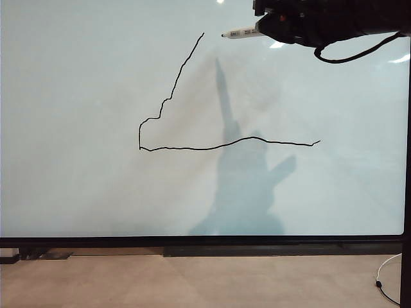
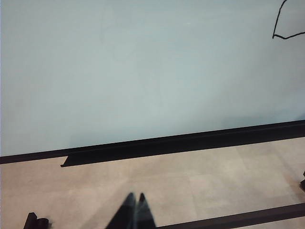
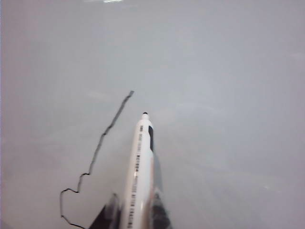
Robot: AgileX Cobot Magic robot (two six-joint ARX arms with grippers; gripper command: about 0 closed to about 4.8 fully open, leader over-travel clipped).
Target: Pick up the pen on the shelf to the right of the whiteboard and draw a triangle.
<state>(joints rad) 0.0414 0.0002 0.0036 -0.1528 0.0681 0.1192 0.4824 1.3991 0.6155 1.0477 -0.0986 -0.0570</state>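
Right gripper (image 1: pixel 268 27) is gripping the pen (image 1: pixel 242 32) near the whiteboard's (image 1: pixel 77 128) top right corner, tip sitting just beside the upper end of the unfinished triangle (image 1: pixel 192 148), while left gripper (image 2: pixel 135 210) is resting with jaws pressed together by the board's bottom edge.

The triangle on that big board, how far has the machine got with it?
Two sides of the triangle are drawn on the whiteboard: the base and the left slope. The right tool grips the pen, its tip near the peak. The right slope is missing. The left tool sits shut, low by the board's bottom edge.
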